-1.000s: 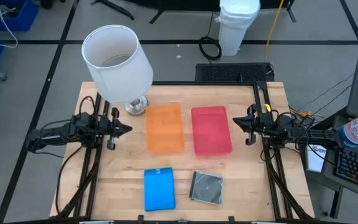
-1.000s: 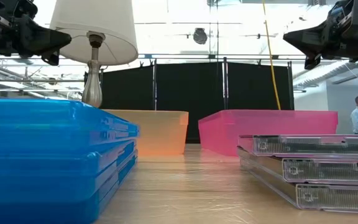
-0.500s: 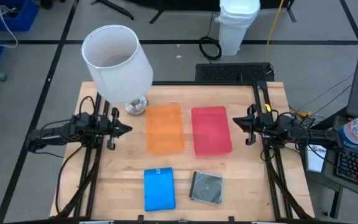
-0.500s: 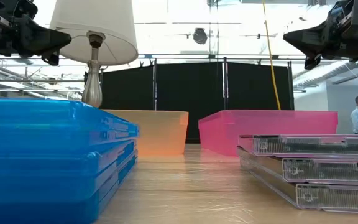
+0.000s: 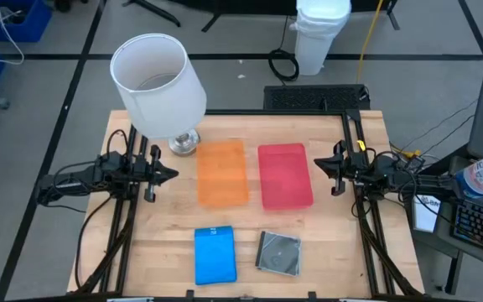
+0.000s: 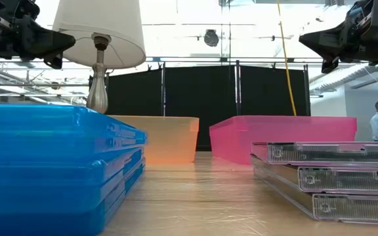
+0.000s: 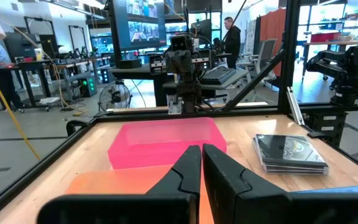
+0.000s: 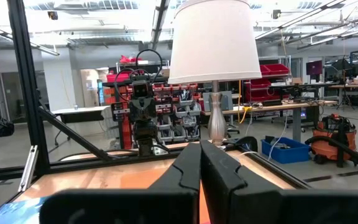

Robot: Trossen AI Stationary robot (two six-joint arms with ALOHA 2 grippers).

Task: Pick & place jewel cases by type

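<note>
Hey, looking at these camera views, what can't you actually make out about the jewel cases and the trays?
- Blue jewel cases: the count; the high view shows only the top case, the low view cuts the stack at its edge.
- Clear jewel cases: the count; the low view's right edge cuts the stack.
- Orange tray and red tray: their floors, hidden by their own walls in the low view.

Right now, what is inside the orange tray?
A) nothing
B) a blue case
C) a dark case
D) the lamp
A: from above, the orange tray shows only its bare floor, while the blue cases and the clear dark cases sit in stacks on the table near the front edge.
</note>
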